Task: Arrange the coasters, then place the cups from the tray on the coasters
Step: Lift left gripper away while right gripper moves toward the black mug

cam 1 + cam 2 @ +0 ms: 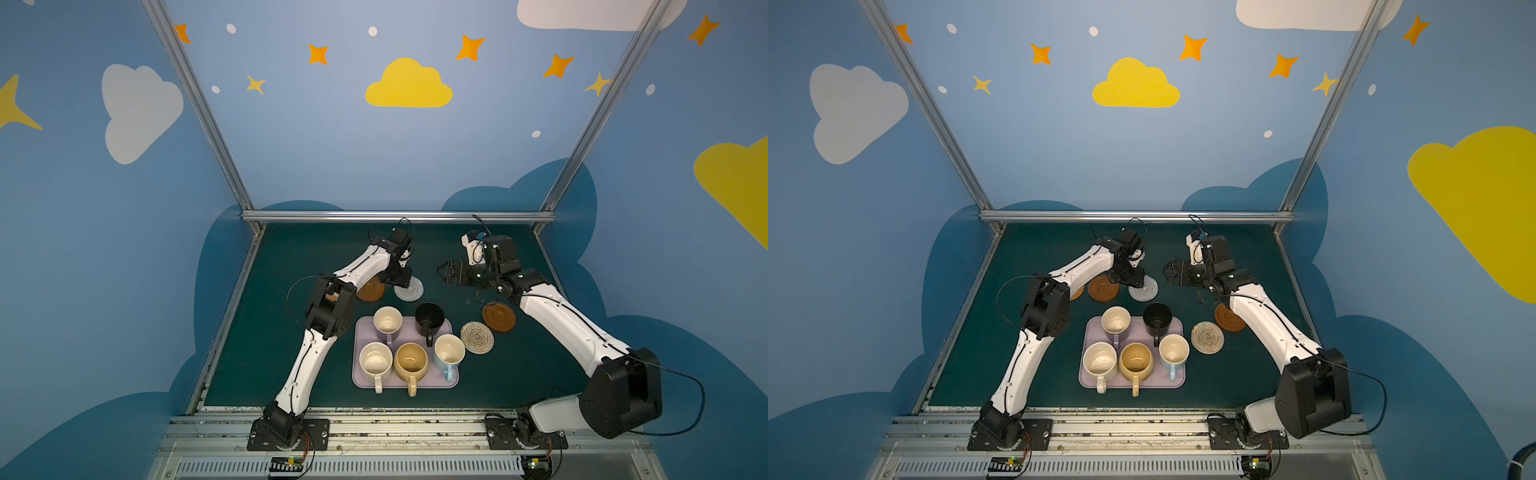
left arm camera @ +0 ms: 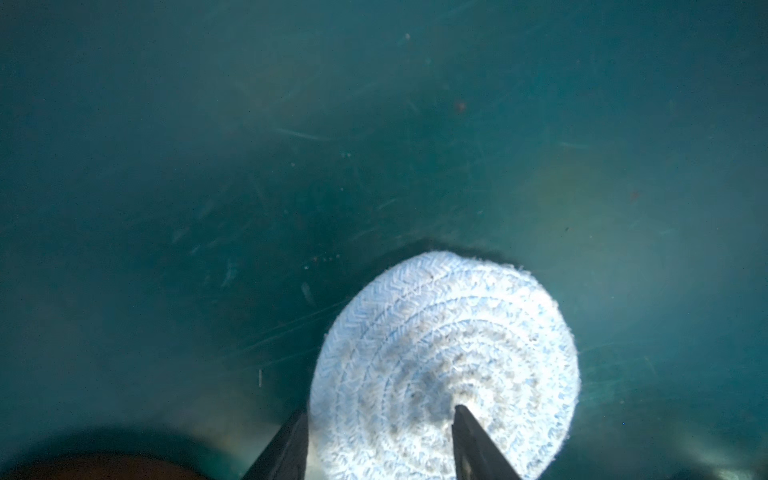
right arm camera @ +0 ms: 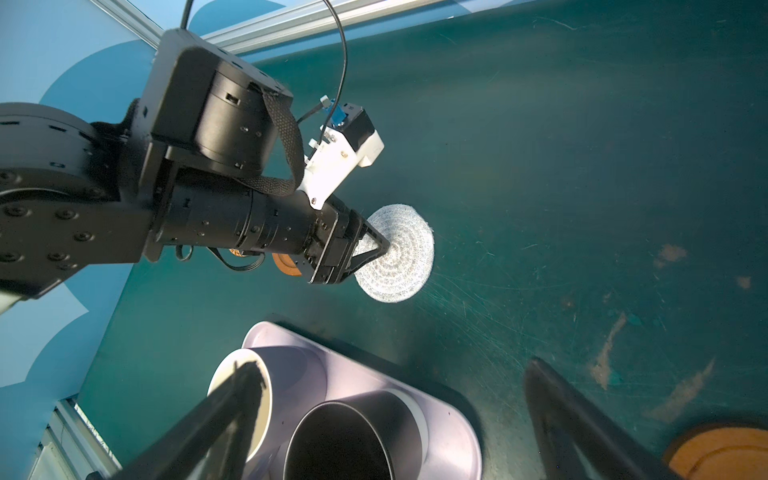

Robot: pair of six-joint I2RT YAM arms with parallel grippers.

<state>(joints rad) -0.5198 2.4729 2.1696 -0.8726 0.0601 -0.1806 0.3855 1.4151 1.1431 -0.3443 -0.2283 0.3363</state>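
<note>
Dark green matting (image 1: 257,332) covers the table, inside blue walls painted with clouds and stars. At its middle sits the lilac tray (image 1: 430,380), holding all five cups: lavender (image 1: 387,320), black (image 1: 429,318), cream speckled (image 1: 375,361), mustard (image 1: 410,362) and light blue (image 1: 449,351). Just beyond the tray's far edge, the grey woven coaster (image 1: 409,289) lies flat on the matting. My left pincer (image 2: 381,409) stands over it, jaws parted, one fingertip at the coaster's rim and one on its centre, gripping nothing. A brown wooden coaster (image 1: 371,290) lies just beside the grey one, beyond the tray's far left corner. A tan coaster (image 1: 1076,293) is mostly hidden under my left arm. Off the tray's right side lie the beige woven coaster (image 1: 477,337) and a second brown coaster (image 1: 498,316). My right pincer (image 1: 441,275) hovers beyond the tray's far right corner, wide open and empty.

I judge I am setting the grey coaster down. To do it well, I should rise straight up so no fingertip snags the weave, and leave room for mugs beside its brown neighbour.
</note>
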